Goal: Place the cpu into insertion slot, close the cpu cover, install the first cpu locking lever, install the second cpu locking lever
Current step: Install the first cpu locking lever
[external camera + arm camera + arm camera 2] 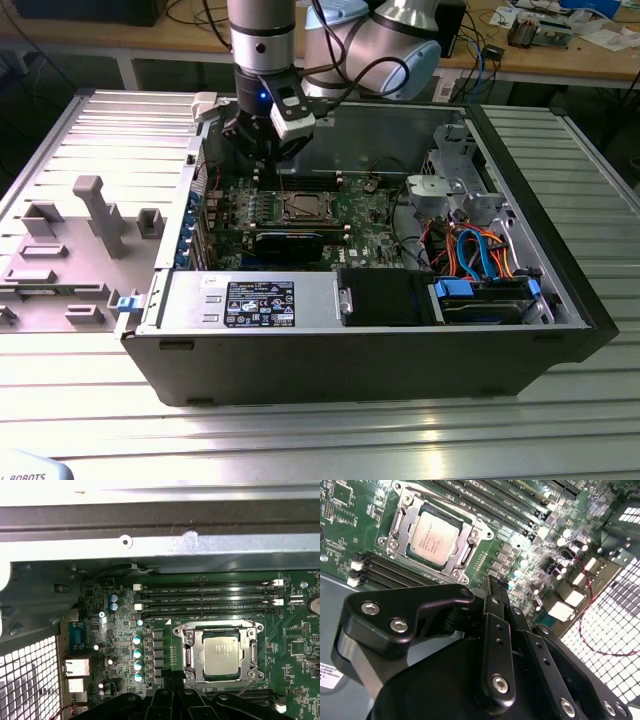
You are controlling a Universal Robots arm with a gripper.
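- Fingers (495,611) are pressed together with nothing between them, and we see them hang over the green board (292,625), just beside the socket (287,208) and clear of it.
- We find the chip (431,536) lying flat inside the socket, its dull silver top facing up.
- We see the cover (189,652), a thin silver frame, lying down around the chip, whose top shows through the square window.
- We cannot tell whether the thin locking levers along the socket's edges are latched.
- In the first wrist view, the long memory slots (205,599) run side by side just beside the socket.
- In the exterior view, the arm (262,40) comes down from above into the open computer case (350,370), which holds the socket.
- A silver box with a label (250,300) sits in the case near the socket, between it and the case's front wall.
- Blue cables (480,250) lie well apart from the socket, toward the exterior view's right.
- The case rests on a ribbed metal worktop (300,430), and a grey plastic tray (60,250) lies well apart from the socket, toward the exterior view's left.
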